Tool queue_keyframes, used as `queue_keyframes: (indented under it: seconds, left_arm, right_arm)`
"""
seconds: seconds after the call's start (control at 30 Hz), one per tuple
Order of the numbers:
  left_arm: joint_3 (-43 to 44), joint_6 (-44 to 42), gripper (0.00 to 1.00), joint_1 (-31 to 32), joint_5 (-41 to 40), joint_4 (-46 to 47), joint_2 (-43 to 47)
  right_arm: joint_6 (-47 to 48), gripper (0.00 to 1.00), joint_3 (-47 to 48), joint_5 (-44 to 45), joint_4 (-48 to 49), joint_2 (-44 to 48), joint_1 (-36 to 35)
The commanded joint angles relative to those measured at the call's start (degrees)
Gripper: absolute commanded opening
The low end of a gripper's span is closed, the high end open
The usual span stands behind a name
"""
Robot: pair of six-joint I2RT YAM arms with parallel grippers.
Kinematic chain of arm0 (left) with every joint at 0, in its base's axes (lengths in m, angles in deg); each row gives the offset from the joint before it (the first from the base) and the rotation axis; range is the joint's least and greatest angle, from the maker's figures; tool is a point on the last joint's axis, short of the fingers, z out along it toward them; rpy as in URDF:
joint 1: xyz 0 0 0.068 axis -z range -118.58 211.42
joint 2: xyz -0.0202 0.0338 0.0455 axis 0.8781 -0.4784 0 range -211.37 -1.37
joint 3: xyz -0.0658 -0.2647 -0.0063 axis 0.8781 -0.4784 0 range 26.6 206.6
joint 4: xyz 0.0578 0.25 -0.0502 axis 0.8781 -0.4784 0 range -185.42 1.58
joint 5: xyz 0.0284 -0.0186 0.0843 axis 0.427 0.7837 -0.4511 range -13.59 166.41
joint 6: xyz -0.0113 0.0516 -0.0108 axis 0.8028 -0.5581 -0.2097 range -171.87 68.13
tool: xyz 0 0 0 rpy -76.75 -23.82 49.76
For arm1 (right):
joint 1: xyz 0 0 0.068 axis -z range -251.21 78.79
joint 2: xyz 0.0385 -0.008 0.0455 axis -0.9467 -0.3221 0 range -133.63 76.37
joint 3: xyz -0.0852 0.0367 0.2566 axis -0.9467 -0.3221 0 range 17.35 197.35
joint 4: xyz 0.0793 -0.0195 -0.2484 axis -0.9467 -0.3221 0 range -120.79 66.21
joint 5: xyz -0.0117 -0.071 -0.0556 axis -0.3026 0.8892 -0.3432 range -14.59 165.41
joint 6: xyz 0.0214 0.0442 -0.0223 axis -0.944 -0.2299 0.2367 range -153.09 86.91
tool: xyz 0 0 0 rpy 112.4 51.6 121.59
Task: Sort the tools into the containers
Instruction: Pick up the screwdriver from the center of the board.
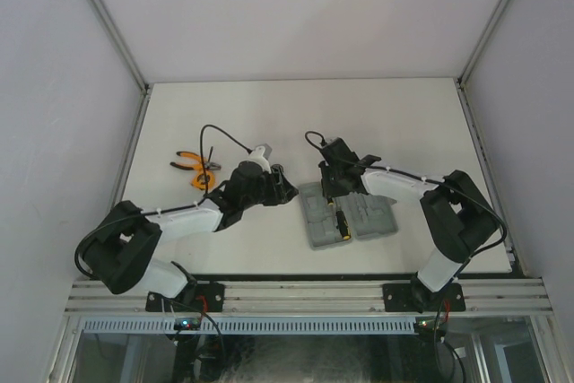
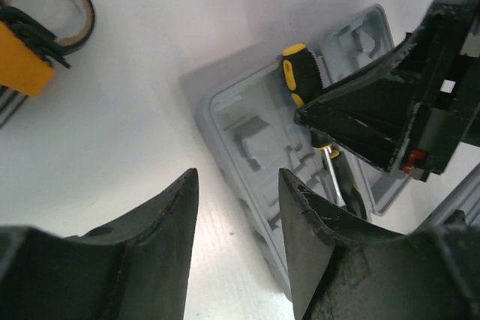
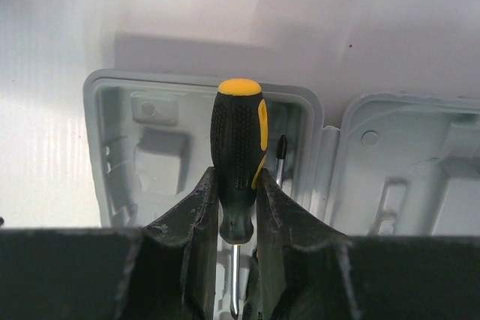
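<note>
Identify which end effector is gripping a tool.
The right end effector: it is clamped on the handle of a yellow-and-black screwdriver above the open grey tool case. The left end effector stands open with nothing in it.

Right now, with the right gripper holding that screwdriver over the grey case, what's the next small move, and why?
Probably lower the right gripper slightly: its jaws pinch the screwdriver by the handle over the left half of the case, and it does not look seated in a moulded slot yet.
</note>
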Motion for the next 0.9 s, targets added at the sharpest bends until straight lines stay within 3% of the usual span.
queue_keyframes:
  seconds: [0.0,0.2,0.87]
  left_arm:
    - [0.38,2.72,0.5,2.37,0.69,5.33,-1.61]
    - [-0.03,5.79,0.47,5.12,-1.55,5.61,-4.06]
    - [-2.48,8.72,0.44,5.32,-4.58,4.26,-4.45]
  right_arm:
    - [1.61,0.0,2.2,2.05,1.67,-0.68,-0.41]
    - [1.93,0.0,2.25,1.73,2.53,-1.32,-0.4]
    - [0.97,0.0,2.2,2.14,0.31,-0.24,-1.37]
